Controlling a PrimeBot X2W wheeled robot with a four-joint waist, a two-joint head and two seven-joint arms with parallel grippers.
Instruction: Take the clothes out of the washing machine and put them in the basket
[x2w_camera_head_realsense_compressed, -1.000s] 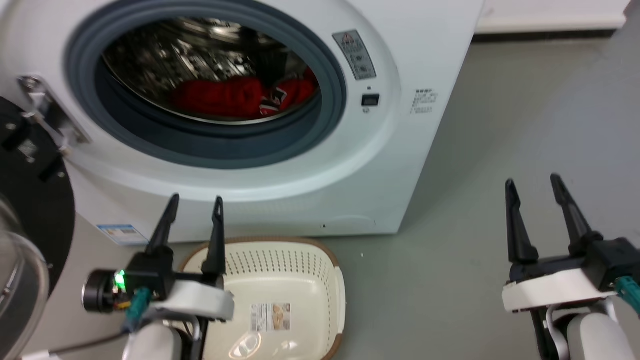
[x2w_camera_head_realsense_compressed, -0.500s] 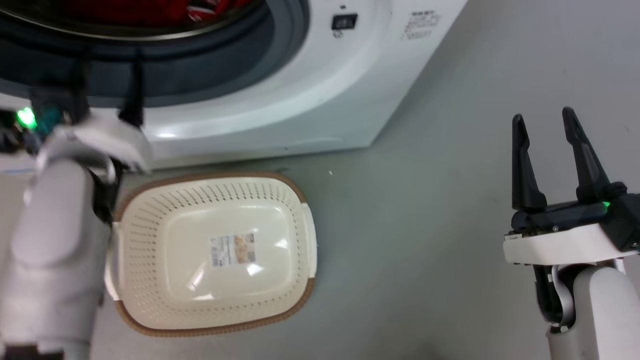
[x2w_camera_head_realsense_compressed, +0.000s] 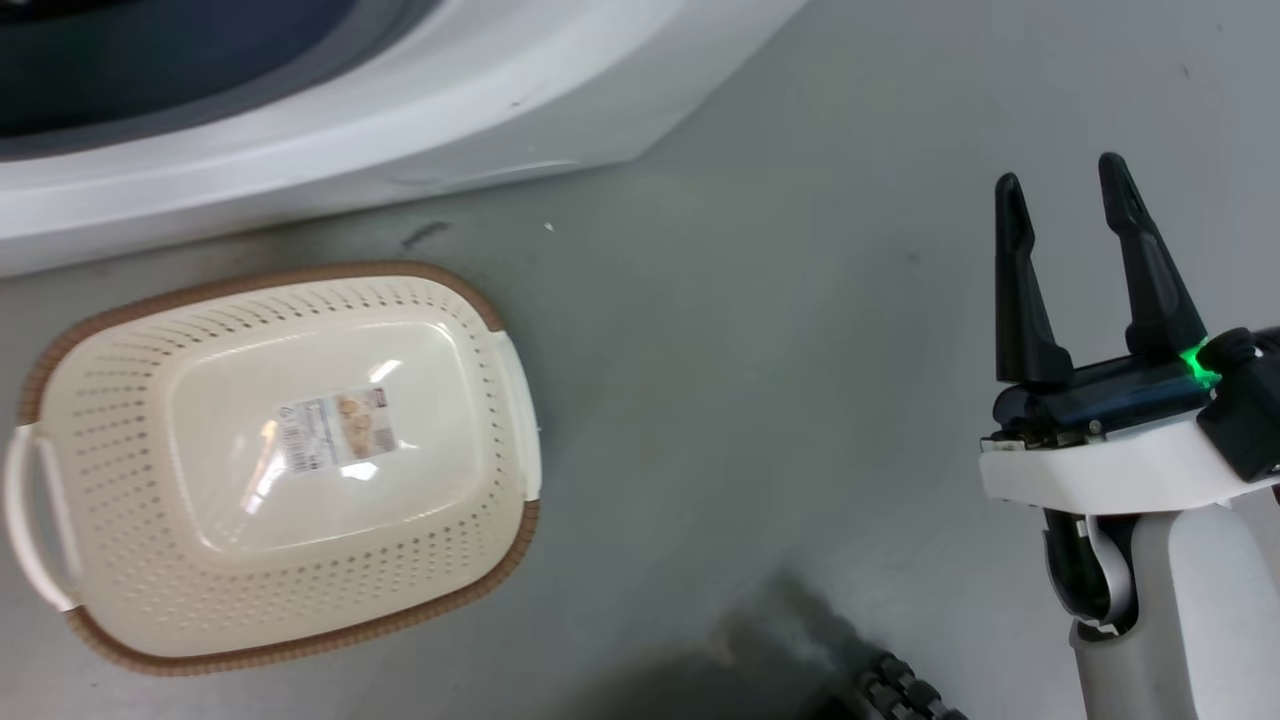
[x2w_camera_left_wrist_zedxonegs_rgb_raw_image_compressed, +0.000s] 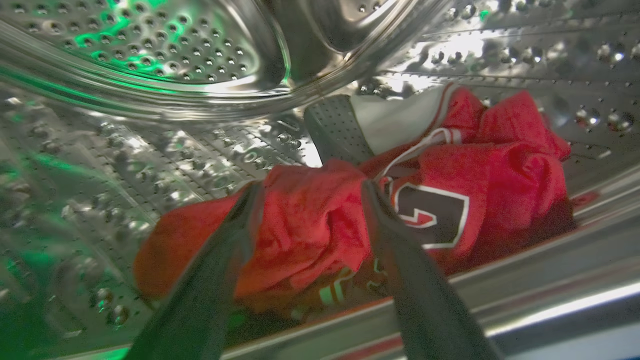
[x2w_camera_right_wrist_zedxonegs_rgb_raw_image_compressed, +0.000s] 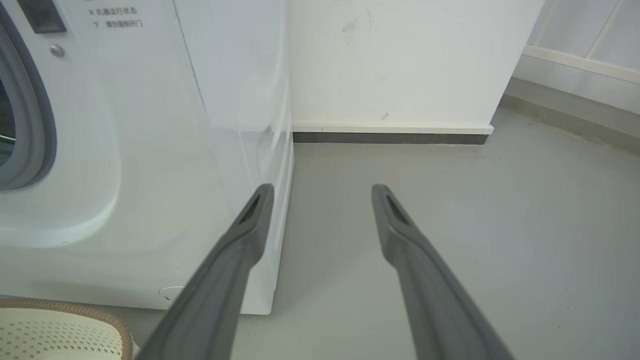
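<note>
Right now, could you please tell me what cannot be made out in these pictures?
- Left wrist view: whether the left end effector touches the red garments; blur hides the contact.
- Head view: the text on the basket label is too small to read; the washing machine opening is cut off by the top edge.

The large white washing machine (x2w_camera_head_realsense_compressed: 400, 130) runs off the head view's top edge. Blurred dark fingers (x2w_camera_left_wrist_zedxonegs_rgb_raw_image_compressed: 215, 280) of the left gripper (x2w_camera_left_wrist_zedxonegs_rgb_raw_image_compressed: 311, 186) hide part of the bright red fabric clothes (x2w_camera_left_wrist_zedxonegs_rgb_raw_image_compressed: 500, 180).

The clothes (x2w_camera_left_wrist_zedxonegs_rgb_raw_image_compressed: 500, 190) are piled inside the washing machine (x2w_camera_head_realsense_compressed: 330, 150), near its opening. The basket (x2w_camera_head_realsense_compressed: 130, 570) is set on the floor (x2w_camera_head_realsense_compressed: 800, 300) just before the washing machine.
</note>
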